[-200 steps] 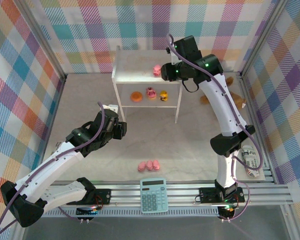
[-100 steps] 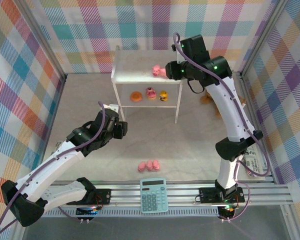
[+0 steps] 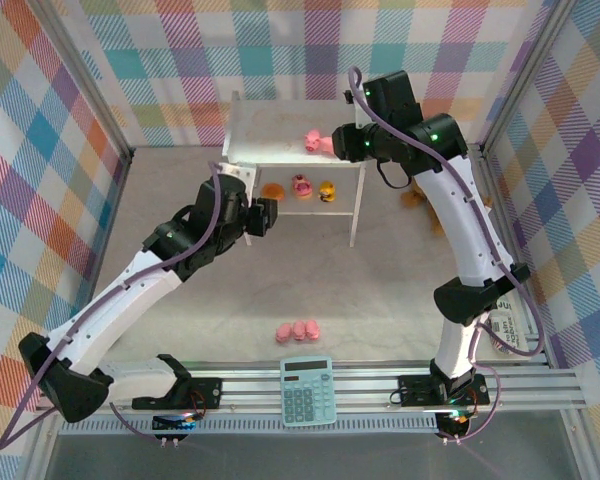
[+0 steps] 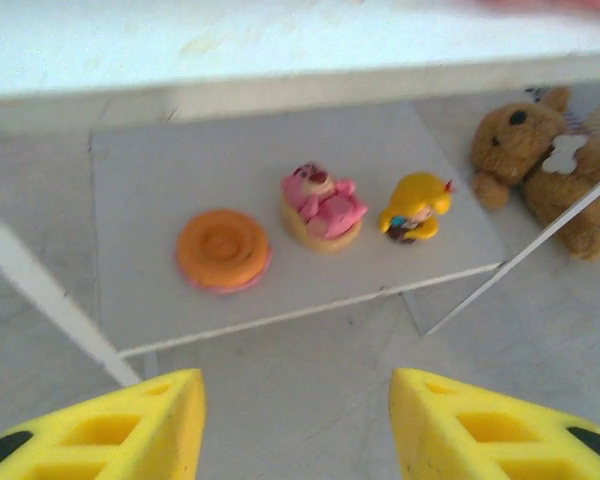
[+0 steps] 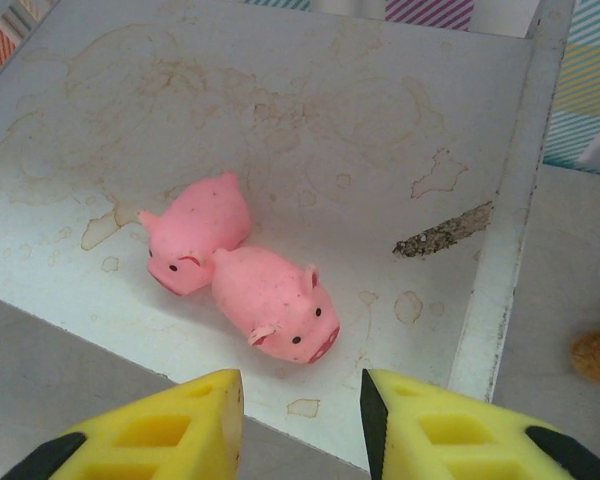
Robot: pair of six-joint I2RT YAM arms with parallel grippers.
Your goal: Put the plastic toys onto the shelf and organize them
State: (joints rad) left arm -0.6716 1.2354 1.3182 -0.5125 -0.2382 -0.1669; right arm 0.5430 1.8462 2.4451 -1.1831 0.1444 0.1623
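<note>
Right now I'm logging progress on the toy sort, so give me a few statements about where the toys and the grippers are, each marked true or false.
1. Two pink pigs lie touching each other on the shelf top. True.
2. The lower board holds four toys. False: it holds three, an orange disc, a cupcake piece and a yellow duck.
3. The left gripper is shut on a pig. False: it is open and empty, facing the lower board.
4. Three pink pigs lie on the table near the teal calculator. True.
</note>
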